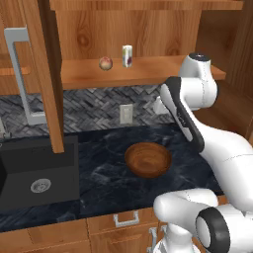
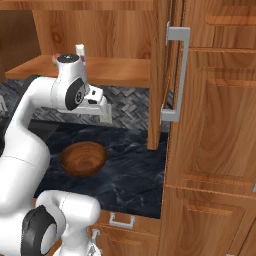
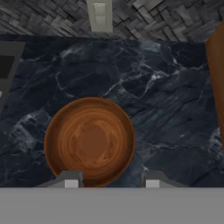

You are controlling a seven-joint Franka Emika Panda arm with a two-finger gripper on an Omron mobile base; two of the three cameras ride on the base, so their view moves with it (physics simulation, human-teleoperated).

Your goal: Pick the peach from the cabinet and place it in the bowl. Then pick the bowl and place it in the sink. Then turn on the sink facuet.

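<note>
The peach sits on the shelf of the open cabinet, left of a small white cylinder. On the dark counter below rests the wooden bowl, with nothing in it. My gripper hangs well above the bowl and below the shelf, pointing down, open with nothing between its fingers. The black sink lies to the bowl's left. A grey sliver of the sink faucet shows at the left edge.
The cabinet door stands open, swung out over the counter, with a silver bar handle. A wall outlet sits on the tiled backsplash. Tall wooden cabinets close off the right side. Drawers run under the counter.
</note>
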